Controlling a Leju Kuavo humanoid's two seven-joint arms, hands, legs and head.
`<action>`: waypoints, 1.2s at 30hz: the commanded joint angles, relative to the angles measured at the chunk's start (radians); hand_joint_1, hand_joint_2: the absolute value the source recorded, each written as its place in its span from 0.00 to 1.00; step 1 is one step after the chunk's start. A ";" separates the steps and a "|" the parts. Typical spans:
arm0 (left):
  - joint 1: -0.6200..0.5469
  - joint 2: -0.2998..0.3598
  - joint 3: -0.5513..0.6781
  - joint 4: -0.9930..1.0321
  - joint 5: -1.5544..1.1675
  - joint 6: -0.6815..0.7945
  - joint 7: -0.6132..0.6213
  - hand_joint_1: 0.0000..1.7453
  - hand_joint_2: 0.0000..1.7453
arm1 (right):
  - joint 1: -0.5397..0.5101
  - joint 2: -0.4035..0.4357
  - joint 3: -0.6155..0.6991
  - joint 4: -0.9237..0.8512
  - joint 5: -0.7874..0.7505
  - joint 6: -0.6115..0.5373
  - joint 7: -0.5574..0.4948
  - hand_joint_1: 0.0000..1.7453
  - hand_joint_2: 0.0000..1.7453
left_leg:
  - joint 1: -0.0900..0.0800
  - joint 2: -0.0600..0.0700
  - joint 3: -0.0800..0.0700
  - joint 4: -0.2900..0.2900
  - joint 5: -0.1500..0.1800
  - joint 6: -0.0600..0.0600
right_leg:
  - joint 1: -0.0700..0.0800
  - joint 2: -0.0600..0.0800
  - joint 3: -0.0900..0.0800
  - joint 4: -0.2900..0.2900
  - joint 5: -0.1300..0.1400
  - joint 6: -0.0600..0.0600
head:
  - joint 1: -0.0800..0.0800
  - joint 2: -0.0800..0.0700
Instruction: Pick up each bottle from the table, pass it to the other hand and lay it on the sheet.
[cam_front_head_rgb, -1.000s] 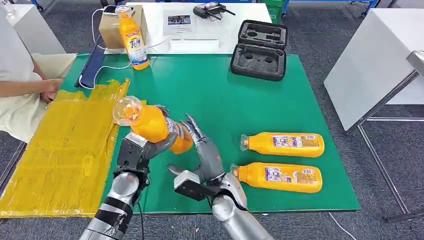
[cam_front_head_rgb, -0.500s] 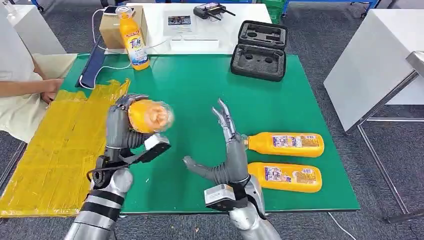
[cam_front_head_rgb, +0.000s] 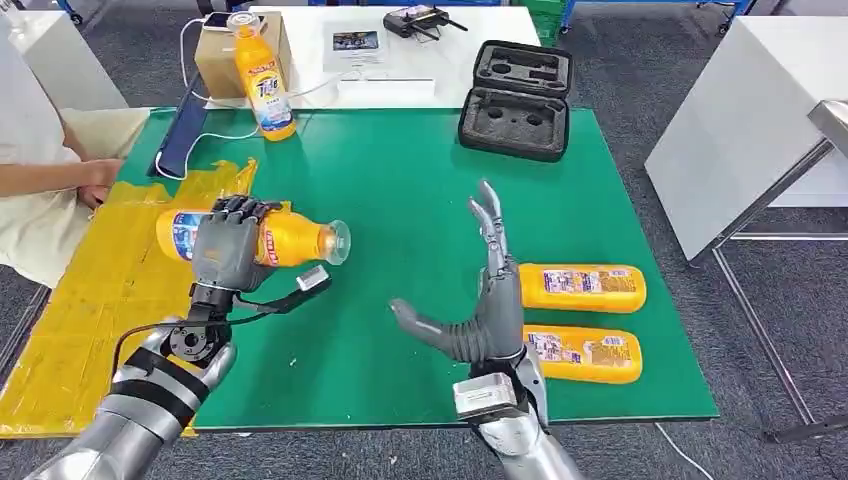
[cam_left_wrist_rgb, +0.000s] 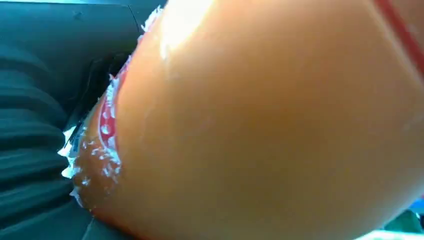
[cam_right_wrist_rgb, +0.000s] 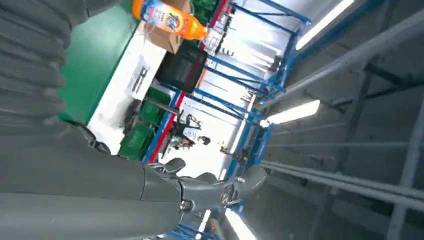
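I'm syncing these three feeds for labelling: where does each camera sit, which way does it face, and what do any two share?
Head view: high on the body, looking down at the green table; both arms show, the left hand holding a bottle, the right hand open.
Left wrist view: behind the left hand, pressed against the held bottle.
Right wrist view: behind the right hand, facing up toward ceiling lights.
Shared: head and right wrist views both show the upright bottle.

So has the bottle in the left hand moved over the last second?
Yes. The left hand has turned the bottle level above the yellow sheet's edge, and its base is now over the sheet, its cap over the green table.
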 joint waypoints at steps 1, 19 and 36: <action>-0.158 -0.012 -0.048 0.533 0.000 0.003 -0.053 1.00 1.00 | 0.030 -0.030 -0.104 -0.190 -0.204 0.053 -0.035 0.00 1.00 | -0.001 -0.003 0.007 -0.002 -0.002 -0.001 | -0.001 -0.001 0.008 -0.001 -0.003 -0.001 | 0.000 0.000; -0.151 0.009 0.228 0.727 0.069 -0.098 -0.129 0.00 1.00 | -0.019 -0.051 -0.026 -0.107 -0.172 0.078 -0.035 0.00 1.00 | 0.001 0.001 0.004 -0.001 -0.001 -0.001 | 0.001 0.003 0.006 -0.001 -0.001 -0.001 | 0.000 0.000; -0.155 -0.001 0.246 0.735 0.061 -0.135 -0.132 0.00 1.00 | -0.027 -0.053 -0.021 -0.098 -0.164 0.076 -0.027 0.00 1.00 | 0.001 0.000 0.006 -0.001 -0.001 -0.002 | 0.001 0.002 0.007 0.000 -0.001 -0.001 | 0.000 0.000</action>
